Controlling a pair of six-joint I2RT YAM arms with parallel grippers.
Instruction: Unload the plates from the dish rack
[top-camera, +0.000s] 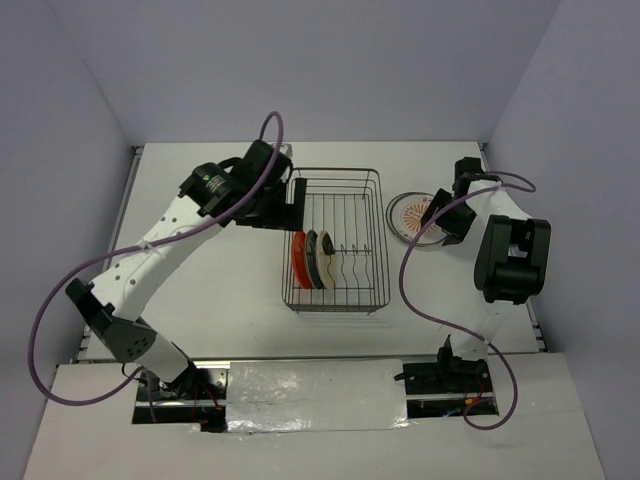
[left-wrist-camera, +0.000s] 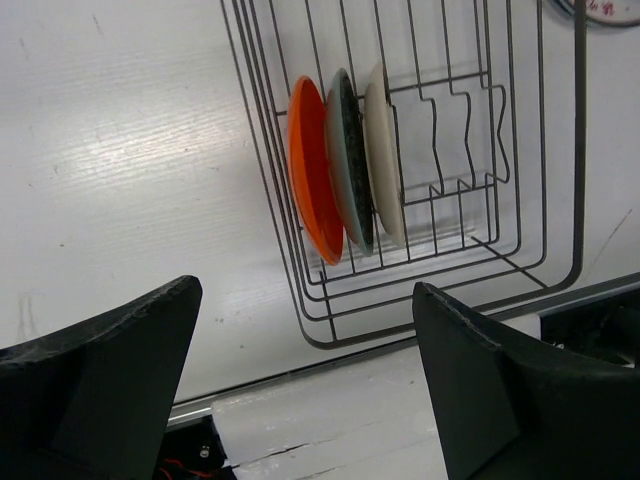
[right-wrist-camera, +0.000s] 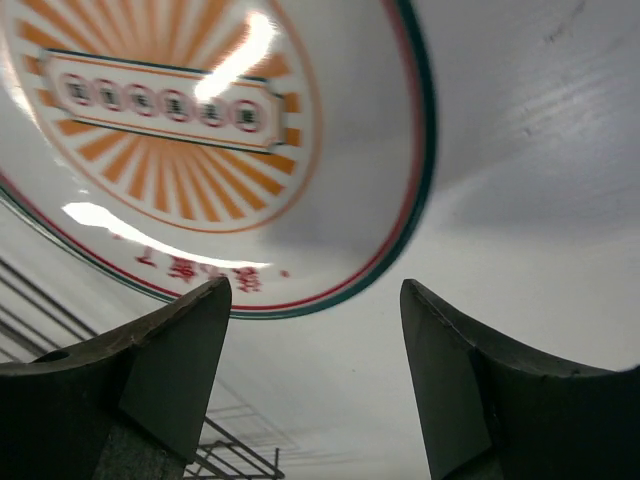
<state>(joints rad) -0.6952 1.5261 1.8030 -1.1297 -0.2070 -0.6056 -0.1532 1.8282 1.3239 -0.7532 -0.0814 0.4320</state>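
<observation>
Three plates (top-camera: 312, 258) are standing packed together at the near left of the dish rack (top-camera: 379, 200) (a fourth plate (top-camera: 408, 213) is lying flat to its right, near my wide-open right gripper (right-wrist-camera: 315, 285)), and I'm worrying that my left gripper (left-wrist-camera: 308, 290), gaping empty, snags wire or topples neighbours.

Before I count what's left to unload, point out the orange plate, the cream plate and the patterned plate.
orange plate (left-wrist-camera: 310, 165), left wrist view, face
cream plate (left-wrist-camera: 385, 150), left wrist view, rim
patterned plate (right-wrist-camera: 165, 100), right wrist view, centre

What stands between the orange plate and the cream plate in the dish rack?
The dark plate, standing on edge between the orange plate and the cream plate; the left wrist view shows it clearly.
</observation>
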